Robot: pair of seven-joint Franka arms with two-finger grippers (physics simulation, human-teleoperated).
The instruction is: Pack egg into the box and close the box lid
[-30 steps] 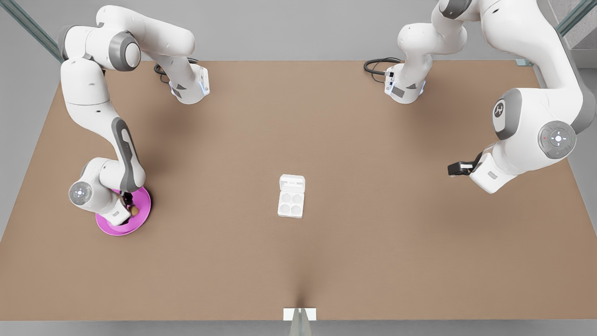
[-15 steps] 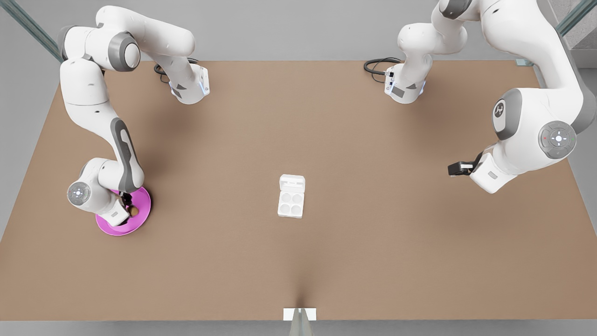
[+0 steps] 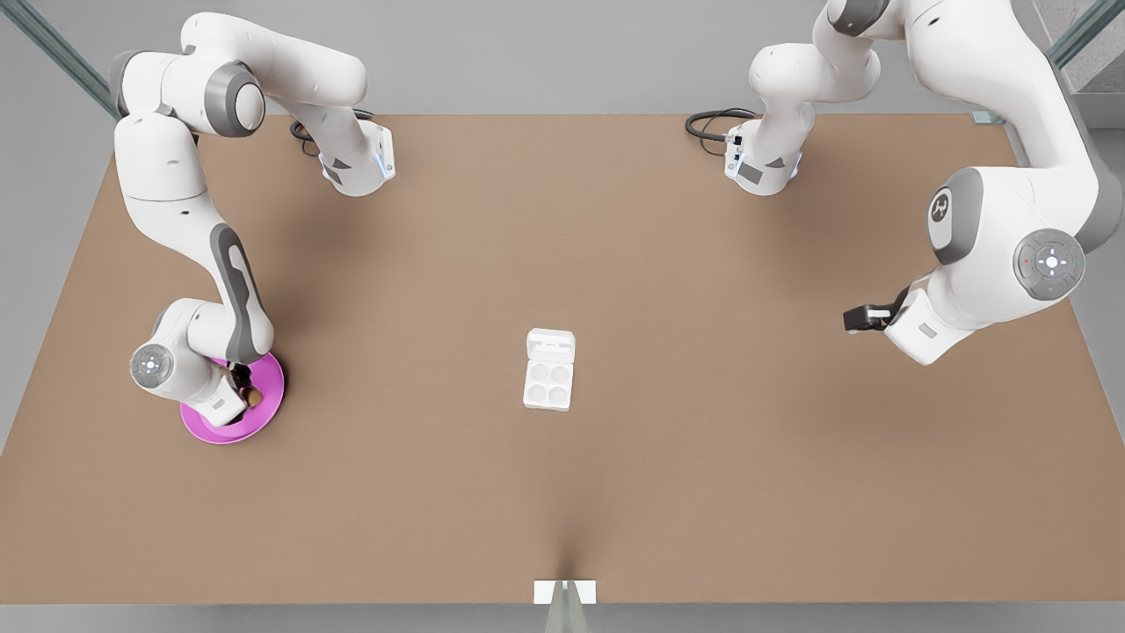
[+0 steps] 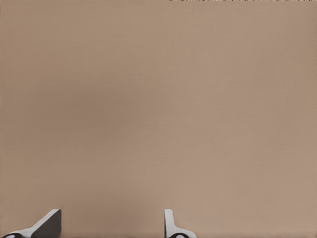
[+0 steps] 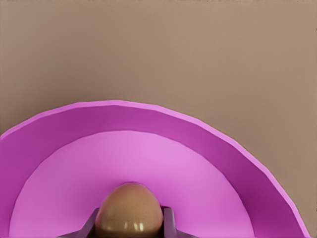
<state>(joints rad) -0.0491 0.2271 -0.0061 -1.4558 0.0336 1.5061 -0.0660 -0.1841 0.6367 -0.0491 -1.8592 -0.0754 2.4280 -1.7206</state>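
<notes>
Right hand (image 3: 247, 393) sits low over the plate (image 3: 264, 413) at the lower left of the front view, its two fingers (image 5: 168, 220) pressed against the sides of the egg (image 5: 130, 210). In the right wrist view the egg fills the gap between them, so the hand pinches it at its widest part; whether the egg rests on the plate or hangs just above it I cannot tell. Gripping at the widest part gives the fingers the best purchase on a smooth round thing that would otherwise slip out.

From the egg outward: the plate's pink rim curves around it, and bare brown counter (image 3: 703, 457) lies beyond. The box (image 3: 548, 385) stands well apart, near the middle of the front view, all four cups empty. Its lid (image 3: 551, 344) lies flat and open on the far side of the cups, so the cups are free to take the egg from above and the lid can be folded over afterwards.

Left hand (image 3: 861, 317) waits at the right of the front view, raised over bare counter. In the left wrist view its fingertips (image 4: 47, 223) stand spread with nothing between them. I judge the task is at its lifting step, with packing and closing not yet done.
</notes>
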